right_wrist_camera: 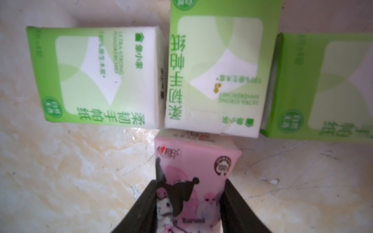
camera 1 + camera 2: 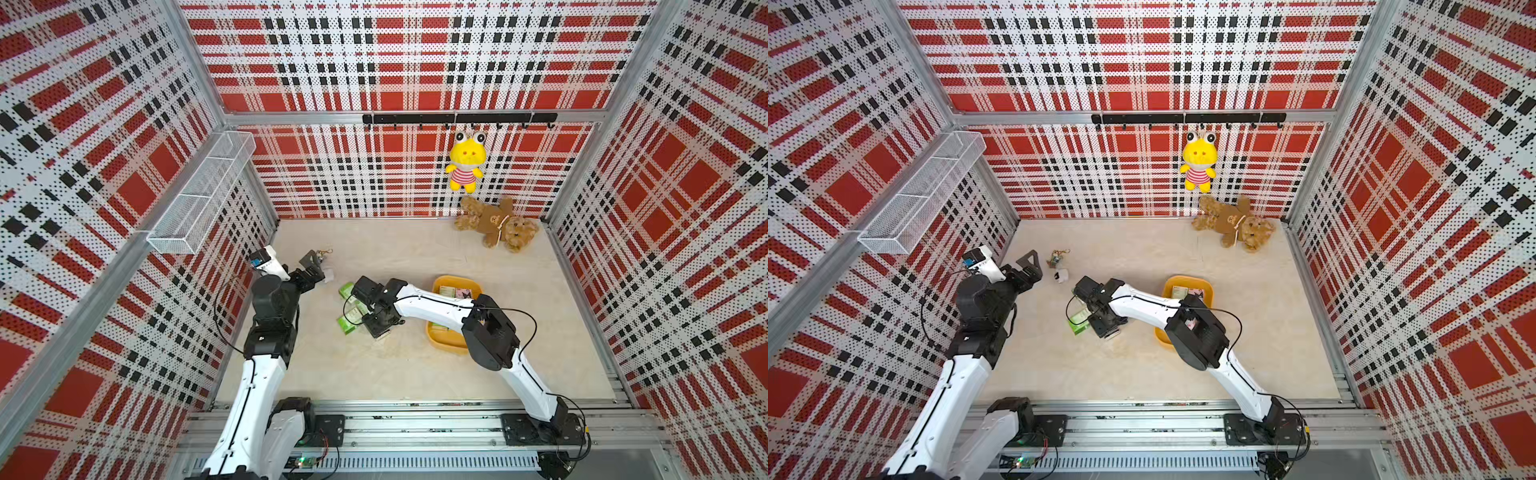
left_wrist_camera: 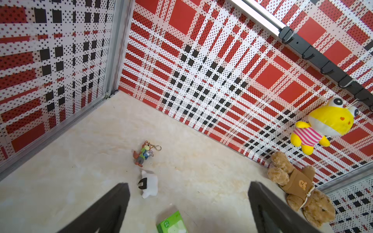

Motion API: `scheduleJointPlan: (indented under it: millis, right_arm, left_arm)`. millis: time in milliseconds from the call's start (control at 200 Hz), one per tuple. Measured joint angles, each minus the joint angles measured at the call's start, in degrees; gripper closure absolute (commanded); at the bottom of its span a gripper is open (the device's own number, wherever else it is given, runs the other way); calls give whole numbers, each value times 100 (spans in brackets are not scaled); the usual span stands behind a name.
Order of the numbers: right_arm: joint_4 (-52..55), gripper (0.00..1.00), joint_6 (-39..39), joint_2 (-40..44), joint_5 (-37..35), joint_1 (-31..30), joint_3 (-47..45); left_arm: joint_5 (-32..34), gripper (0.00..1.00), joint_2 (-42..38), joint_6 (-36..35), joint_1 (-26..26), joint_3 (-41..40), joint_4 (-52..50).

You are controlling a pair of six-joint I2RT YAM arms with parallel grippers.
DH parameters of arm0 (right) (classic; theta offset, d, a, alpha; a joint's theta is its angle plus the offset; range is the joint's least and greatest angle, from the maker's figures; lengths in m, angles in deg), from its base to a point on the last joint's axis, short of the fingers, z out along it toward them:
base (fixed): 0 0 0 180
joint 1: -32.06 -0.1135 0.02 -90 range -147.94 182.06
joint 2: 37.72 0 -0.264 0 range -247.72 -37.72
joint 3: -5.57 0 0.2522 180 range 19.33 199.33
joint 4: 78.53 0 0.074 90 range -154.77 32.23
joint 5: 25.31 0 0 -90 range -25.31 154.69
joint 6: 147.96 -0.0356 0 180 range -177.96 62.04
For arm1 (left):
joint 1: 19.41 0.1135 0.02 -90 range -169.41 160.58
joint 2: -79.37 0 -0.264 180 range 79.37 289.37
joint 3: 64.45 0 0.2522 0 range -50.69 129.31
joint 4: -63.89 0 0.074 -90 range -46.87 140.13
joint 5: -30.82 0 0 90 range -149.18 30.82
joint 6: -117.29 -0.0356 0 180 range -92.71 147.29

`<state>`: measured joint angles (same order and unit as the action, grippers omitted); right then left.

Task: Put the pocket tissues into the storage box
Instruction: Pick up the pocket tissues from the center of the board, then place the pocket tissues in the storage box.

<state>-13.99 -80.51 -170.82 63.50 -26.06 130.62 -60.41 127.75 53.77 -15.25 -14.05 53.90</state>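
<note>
In the right wrist view my right gripper (image 1: 190, 181) is closing on a pink pocket tissue packet (image 1: 197, 161) with a black cartoon figure; both jaws are at its sides on the floor. Three green-and-white packets (image 1: 96, 74) (image 1: 218, 70) (image 1: 323, 86) lie just beyond it. In both top views the right wrist (image 2: 376, 307) hangs over these green packets (image 2: 347, 291) (image 2: 1079, 324), hiding the pink one. The yellow storage box (image 2: 440, 343) (image 2: 1187, 280) sits to their right, partly under the arm, with packets (image 2: 451, 292) inside. My left gripper (image 3: 188, 183) (image 2: 309, 266) is open and empty, with one green packet (image 3: 172, 223) below it.
A keychain figure (image 3: 144, 153) and a small white toy (image 3: 149, 183) lie near the left gripper. A brown teddy (image 2: 494, 224) lies at the back wall, under a yellow plush (image 2: 466, 162) hung from a hook rail (image 2: 415, 118). A white wire basket (image 2: 203, 191) is on the left wall.
</note>
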Motion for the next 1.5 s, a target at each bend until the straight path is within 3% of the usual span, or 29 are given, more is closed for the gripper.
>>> scheduleJointPlan:
  millis: [175, 311, 481, 722, 1047, 1498]
  right_arm:
    - [-334, 53, 20, 492, 9, 39, -629]
    - [-726, 55, 17, 1322, 105, 179, -1425]
    - [-1130, 55, 61, 2658, 179, 673, -2450]
    - [-944, 55, 570, 3805, 57, 1344, -3001]
    - [-273, 54, 1464, 4109, -120, 1919, -3598]
    - [-181, 52, 2144, 4111, 11, 1926, -4435]
  left_arm:
    - [-2, 1, 0, 2, 0, 0, 0]
    - [-2, 1, 0, 7, 2, 0, -2]
    - [-4, 1, 2, 28, 2, 0, 0]
    - [-17, 1, 37, 57, 2, -11, 2]
    - [-68, 1, 111, 136, 2, -11, 70]
    - [-72, 1, 111, 136, 4, -11, 74]
